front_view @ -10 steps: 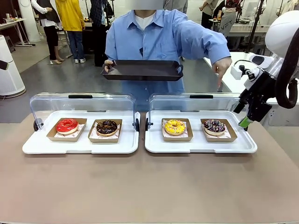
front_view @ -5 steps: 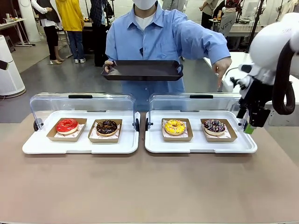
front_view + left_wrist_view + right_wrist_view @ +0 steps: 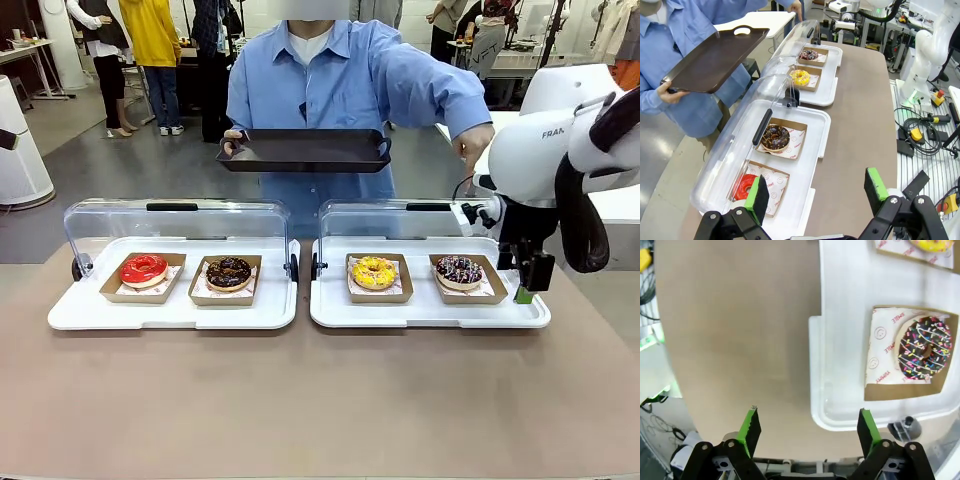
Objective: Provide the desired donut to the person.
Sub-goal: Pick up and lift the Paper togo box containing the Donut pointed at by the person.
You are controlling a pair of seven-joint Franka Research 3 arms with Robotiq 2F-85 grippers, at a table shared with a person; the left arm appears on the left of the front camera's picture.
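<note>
The person (image 3: 340, 80) holds a black serving tray (image 3: 305, 150) in one hand, and the other hand (image 3: 472, 150) points down at the far-right donut. That donut (image 3: 459, 270) is chocolate with coloured sprinkles (image 3: 925, 348) and sits in a brown paper tray. My right gripper (image 3: 524, 288) hangs open just right of it, over the white tray's end; in the right wrist view the gripper (image 3: 808, 427) has nothing between its fingers. My left gripper (image 3: 817, 192) is open, high above the table's left end, looking along both trays.
Two white trays (image 3: 175, 312) (image 3: 430, 312) with raised clear lids (image 3: 175, 215) hold a red donut (image 3: 144, 269), a chocolate donut (image 3: 229, 272) and a yellow donut (image 3: 373, 272). The brown table's near half (image 3: 320, 400) is bare. Other people stand far behind.
My right arm has lowered its gripper at the right end of the right tray. The person's tray and pointing hand have stayed put.
</note>
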